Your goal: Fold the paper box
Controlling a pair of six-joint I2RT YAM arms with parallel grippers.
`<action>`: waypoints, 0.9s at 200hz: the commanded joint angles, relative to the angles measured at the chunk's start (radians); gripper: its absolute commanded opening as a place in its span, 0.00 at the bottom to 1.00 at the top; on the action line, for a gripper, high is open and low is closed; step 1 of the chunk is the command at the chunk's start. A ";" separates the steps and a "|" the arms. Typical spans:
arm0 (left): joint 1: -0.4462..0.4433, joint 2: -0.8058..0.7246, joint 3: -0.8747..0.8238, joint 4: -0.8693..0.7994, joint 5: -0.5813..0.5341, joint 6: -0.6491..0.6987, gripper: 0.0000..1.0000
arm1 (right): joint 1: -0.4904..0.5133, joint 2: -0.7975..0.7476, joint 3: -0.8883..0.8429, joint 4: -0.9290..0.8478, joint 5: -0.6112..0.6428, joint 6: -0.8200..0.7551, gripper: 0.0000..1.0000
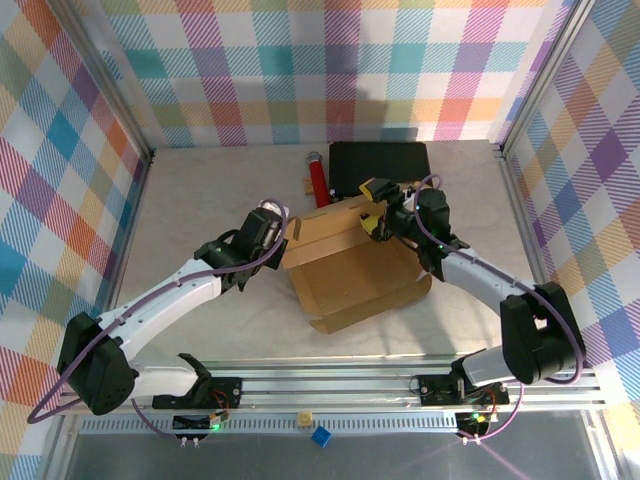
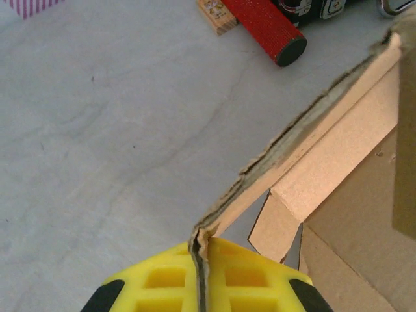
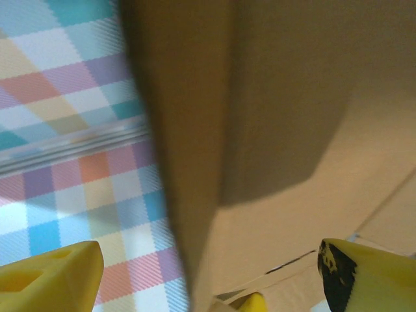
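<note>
The brown paper box (image 1: 350, 270) lies partly folded in the middle of the table, with its flaps raised at the back and left. My left gripper (image 1: 283, 232) is at the box's left side. In the left wrist view its yellow fingers (image 2: 162, 286) are shut on the frayed edge of the box's (image 2: 338, 162) left flap. My right gripper (image 1: 375, 215) hovers over the back right corner. Seen from the right wrist, its fingertips (image 3: 52, 279) stand wide apart and open, and an upright wall of the box (image 3: 195, 162) passes between them untouched.
A black case (image 1: 380, 165) lies behind the box against the back wall. Left of it are a red cylinder (image 1: 317, 178) and a small wooden block (image 2: 216, 14). Plaid walls close in three sides. Bare tabletop (image 1: 200, 200) spreads to the left.
</note>
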 commanded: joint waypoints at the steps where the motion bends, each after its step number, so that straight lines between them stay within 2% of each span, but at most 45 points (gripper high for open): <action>1: -0.006 0.003 -0.018 0.048 -0.042 0.093 0.00 | 0.000 0.022 0.054 -0.086 0.014 -0.003 0.84; 16: -0.006 0.011 -0.012 0.056 -0.051 0.092 0.00 | -0.001 0.038 0.060 -0.082 0.032 0.011 0.80; 66: 0.002 0.060 0.012 0.065 -0.049 0.049 0.00 | 0.000 0.102 0.078 0.004 0.039 0.073 0.58; 90: 0.024 0.111 0.056 0.028 -0.025 -0.061 0.00 | 0.000 0.080 0.062 -0.018 0.075 0.080 0.48; 119: 0.026 0.175 0.113 -0.024 -0.053 -0.213 0.00 | 0.000 0.098 0.061 -0.003 0.090 0.109 0.40; 143: 0.026 0.224 0.157 -0.073 -0.077 -0.330 0.00 | 0.003 0.118 0.063 0.019 0.100 0.131 0.26; 155: 0.026 0.241 0.171 -0.088 -0.081 -0.376 0.00 | 0.003 0.124 0.064 0.022 0.108 0.137 0.15; 176: 0.024 0.248 0.183 -0.098 -0.083 -0.451 0.00 | 0.008 0.135 0.063 0.041 0.122 0.153 0.02; 180: 0.024 0.248 0.185 -0.094 -0.070 -0.458 0.03 | 0.008 0.136 0.064 0.040 0.123 0.156 0.00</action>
